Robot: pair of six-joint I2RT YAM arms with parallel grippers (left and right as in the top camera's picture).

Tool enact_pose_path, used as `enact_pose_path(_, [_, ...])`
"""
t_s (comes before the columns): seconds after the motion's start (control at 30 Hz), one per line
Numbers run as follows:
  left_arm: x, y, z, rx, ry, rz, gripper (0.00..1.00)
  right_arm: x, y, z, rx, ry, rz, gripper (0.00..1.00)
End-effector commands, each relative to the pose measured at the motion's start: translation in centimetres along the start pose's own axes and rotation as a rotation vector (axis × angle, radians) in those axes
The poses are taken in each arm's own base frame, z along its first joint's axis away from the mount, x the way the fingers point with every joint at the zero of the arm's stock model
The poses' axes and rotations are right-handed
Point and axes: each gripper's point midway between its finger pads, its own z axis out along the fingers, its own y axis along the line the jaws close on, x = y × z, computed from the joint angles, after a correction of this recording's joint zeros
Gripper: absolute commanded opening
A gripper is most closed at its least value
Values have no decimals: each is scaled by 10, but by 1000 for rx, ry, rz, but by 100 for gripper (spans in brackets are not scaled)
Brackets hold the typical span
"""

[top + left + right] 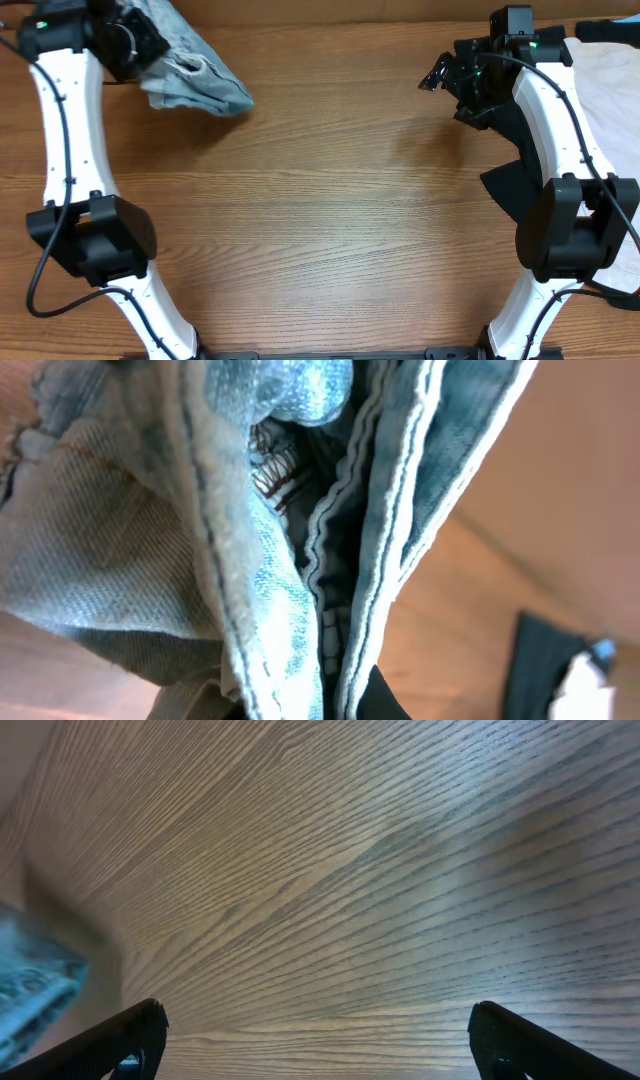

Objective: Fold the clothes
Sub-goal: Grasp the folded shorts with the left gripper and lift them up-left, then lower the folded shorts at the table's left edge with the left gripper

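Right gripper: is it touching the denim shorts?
Apart. The overhead view shows bare table between the right gripper and the denim shorts.

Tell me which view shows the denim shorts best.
Overhead: the denim shorts show as one whole bunch, top-left over the table. Left wrist shows only close-up seams and hems filling the frame; right wrist, just a blurred blue sliver at its left edge.
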Motion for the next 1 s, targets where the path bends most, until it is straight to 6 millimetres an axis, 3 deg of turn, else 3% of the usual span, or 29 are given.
enact_pose_path(0.0, [-34,-9,-34,141,-74,-138,4,0,5,-12,-8,-26,-37,100])
enact_pose_path(0.33, [-104,22,-65,167,-320,-342,4,1,4,-12,-7,-24,-39,100])
enact_pose_path(0.57, [-143,29,-73,134,-516,-327,4,0,-1,-12,25,-29,-34,100])
enact_pose_path(0.77, [-164,33,-59,170,-571,-302,4,1,-6,-13,50,-29,-29,100])
enact_pose_path(0.97, [-172,55,-20,159,-562,-367,4,5,-19,-14,114,-22,-16,100])
